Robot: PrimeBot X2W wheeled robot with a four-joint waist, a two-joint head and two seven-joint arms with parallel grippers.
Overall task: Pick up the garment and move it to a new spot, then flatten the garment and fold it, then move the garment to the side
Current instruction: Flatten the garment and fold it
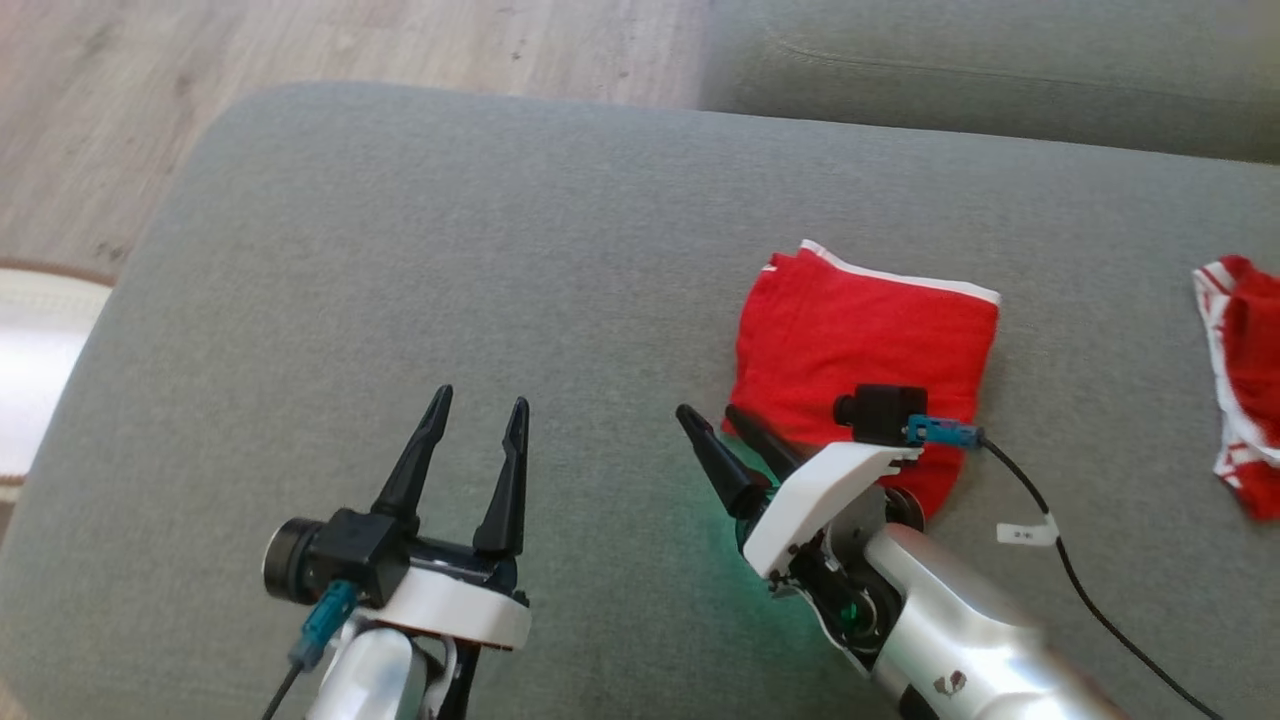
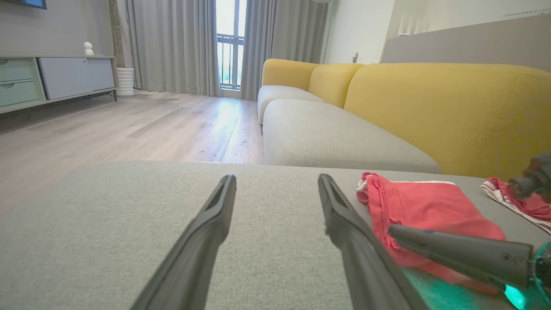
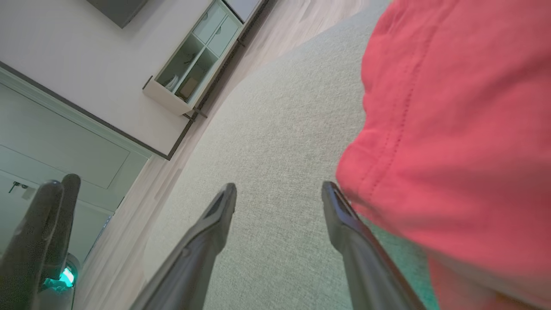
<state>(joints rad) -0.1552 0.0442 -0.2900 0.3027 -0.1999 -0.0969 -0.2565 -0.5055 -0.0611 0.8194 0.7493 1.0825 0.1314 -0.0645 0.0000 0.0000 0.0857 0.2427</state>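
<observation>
Two grippers sit low over a broad grey cushion that I look down on. Its far edge and rounded far-left corner give way to pale wood floor, and a second grey cushion lies just beyond the far-right edge. The left half and the middle are bare fabric, so there is open room to move there.

The folded red garment lies flat, right of centre. It is a tidy rectangle with thin white trim along its far edge, and it sits clear of every cushion edge. My right gripper is at the garment's near-left corner, pointing toward the far left, with its jaws spread and holding nothing. In the right wrist view one finger lies just beside the red hem; I cannot tell whether it touches. The right wrist covers part of the garment's near edge. My left gripper is over the near-left part, jaws wide and empty, well apart from the garment.

A second red cloth with white stripes lies crumpled at the right edge, apart from the folded one. A black cable trails over the near-right part. In the left wrist view a yellow sofa back rises beyond the far side.
</observation>
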